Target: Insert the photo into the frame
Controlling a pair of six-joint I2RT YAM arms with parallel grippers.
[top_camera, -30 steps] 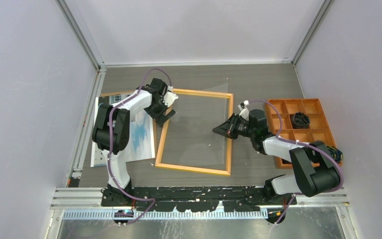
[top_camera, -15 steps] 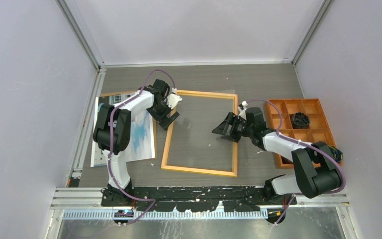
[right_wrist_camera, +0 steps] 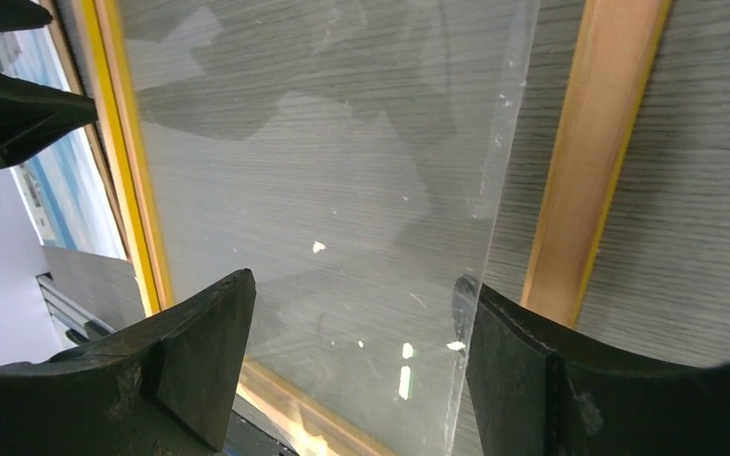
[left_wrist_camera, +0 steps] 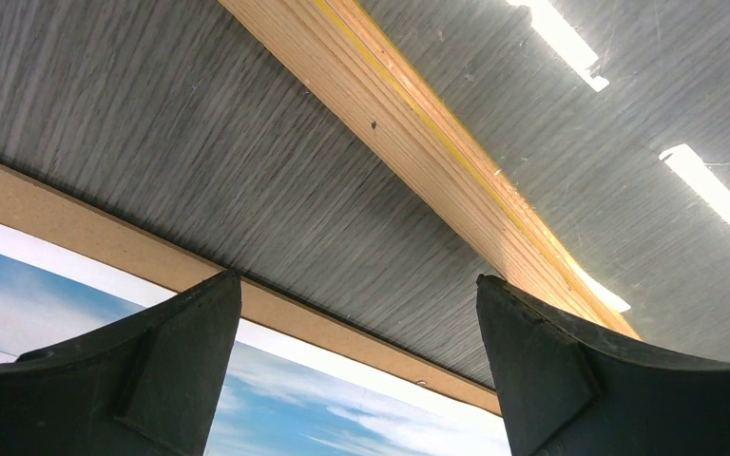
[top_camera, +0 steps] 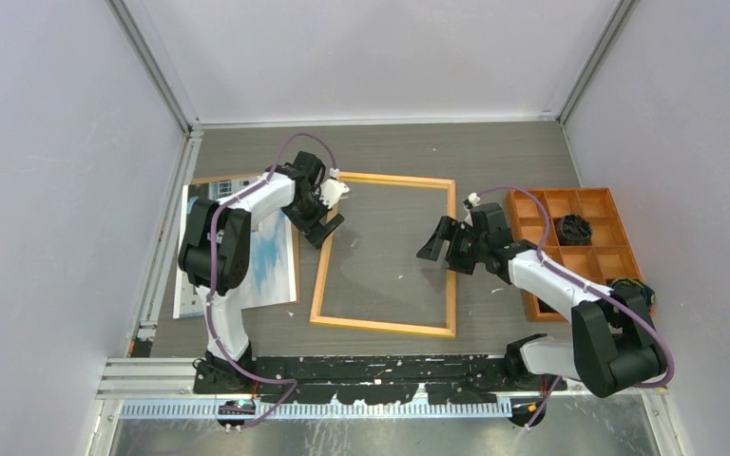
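Observation:
The frame (top_camera: 380, 326) lies flat mid-table with its tan back up, a yellow edge showing on its rail (left_wrist_camera: 418, 123). A clear pane (right_wrist_camera: 342, 142) leans inside it, its right edge still raised on my right gripper's lower finger. The photo (top_camera: 271, 261) of blue sky lies face up left of the frame on a brown backing board (left_wrist_camera: 105, 228), partly under the left arm. My left gripper (top_camera: 323, 223) hangs open between the photo (left_wrist_camera: 342, 413) and the frame's left rail, holding nothing. My right gripper (top_camera: 442, 249) is open around the pane's right edge, which is still between its jaws (right_wrist_camera: 354, 280).
An orange compartment tray (top_camera: 532, 204) stands at the right with a black object (top_camera: 575, 228) in one cell. Grey walls close in the table on three sides. The arm bases sit along the near rail.
My right gripper has opened and loosened its hold on the clear pane, whose right edge still rests on a finger. The frame slid a little right. The right arm pulled back rightward; the left barely moved.

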